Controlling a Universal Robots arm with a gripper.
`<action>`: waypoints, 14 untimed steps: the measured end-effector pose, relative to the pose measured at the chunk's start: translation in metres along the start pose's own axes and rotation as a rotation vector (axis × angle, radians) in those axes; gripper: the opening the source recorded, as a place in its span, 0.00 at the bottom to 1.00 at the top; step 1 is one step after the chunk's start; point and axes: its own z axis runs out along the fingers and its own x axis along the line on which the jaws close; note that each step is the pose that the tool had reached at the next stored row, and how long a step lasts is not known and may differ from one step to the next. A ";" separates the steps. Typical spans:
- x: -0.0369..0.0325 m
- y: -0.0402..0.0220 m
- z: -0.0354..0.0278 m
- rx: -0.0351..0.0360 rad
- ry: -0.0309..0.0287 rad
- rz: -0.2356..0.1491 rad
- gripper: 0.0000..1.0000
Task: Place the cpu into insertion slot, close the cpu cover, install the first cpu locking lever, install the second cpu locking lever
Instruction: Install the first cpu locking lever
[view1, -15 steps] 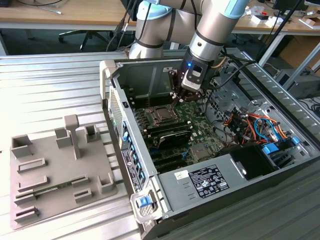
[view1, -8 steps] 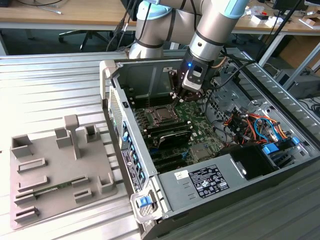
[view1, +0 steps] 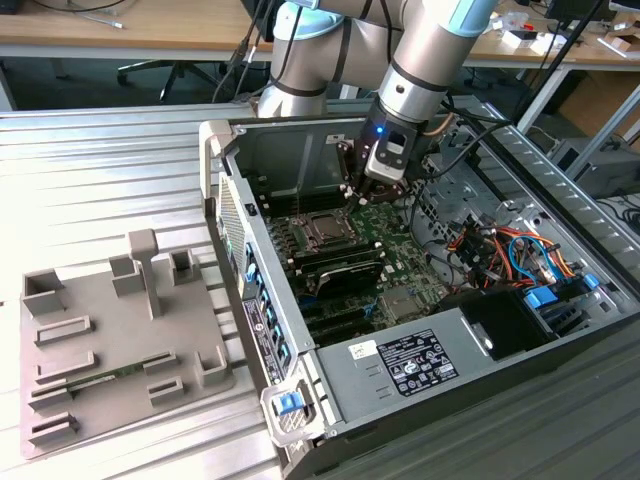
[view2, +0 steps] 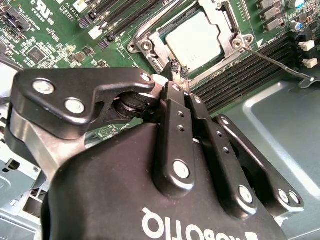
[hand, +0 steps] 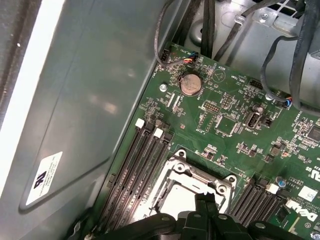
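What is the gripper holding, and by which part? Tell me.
Nothing that can be seen: the gripper is shut, its tips at the edge of the cover that frames the chip, with no object between them.

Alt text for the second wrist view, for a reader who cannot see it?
The black gripper, shut, hangs at one edge of the cpu cover, which appears to lie flat around the cpu on a green motherboard. A thin wire lever juts out from the cover's corner across the memory slots.
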 end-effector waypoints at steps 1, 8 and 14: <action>0.0000 0.0000 0.0000 0.0001 -0.0004 -0.003 0.11; 0.0000 0.0000 0.0000 0.0008 -0.0021 -0.019 0.11; 0.0000 0.0000 0.0000 0.0019 -0.0052 -0.046 0.11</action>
